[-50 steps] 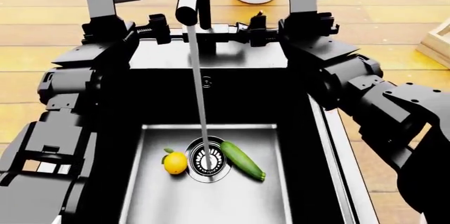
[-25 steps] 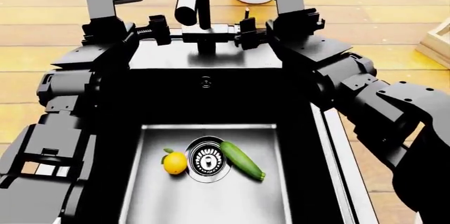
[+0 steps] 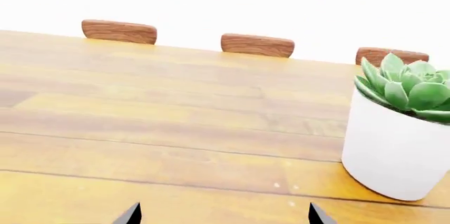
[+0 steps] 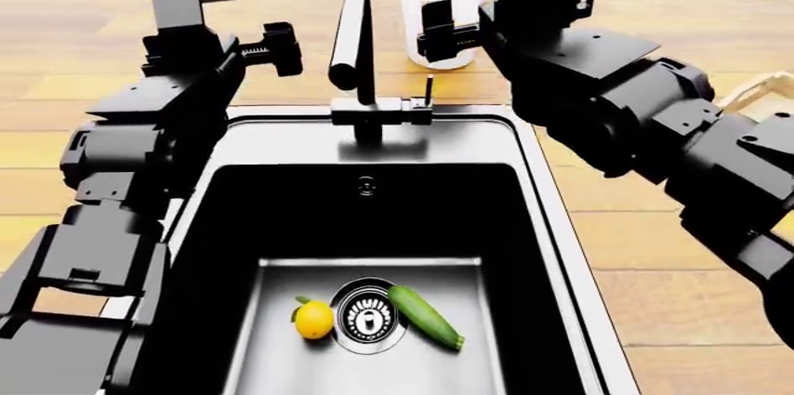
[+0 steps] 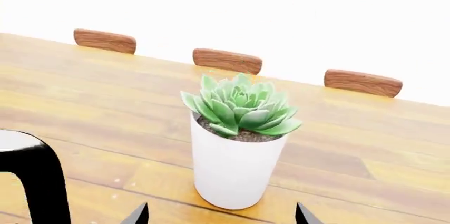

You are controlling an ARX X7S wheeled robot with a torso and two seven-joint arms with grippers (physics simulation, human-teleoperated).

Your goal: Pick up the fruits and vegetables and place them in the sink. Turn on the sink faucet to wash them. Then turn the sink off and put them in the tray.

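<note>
Lying beside the drain in the sink (image 4: 527, 228), the lemon (image 4: 314, 319) and cucumber (image 4: 425, 317) are wet; slipping is risked; the left gripper (image 3: 223, 214) and right gripper (image 5: 221, 214) are held apart, empty.

Background: warm wooden plank countertop (image 3: 176, 129) running to a far edge where three brown wooden chair backs (image 3: 257, 45) show against a blank, bright white backdrop, with a white pot of green succulent (image 5: 239, 145) standing on the wood under even, shadowless light.
</note>
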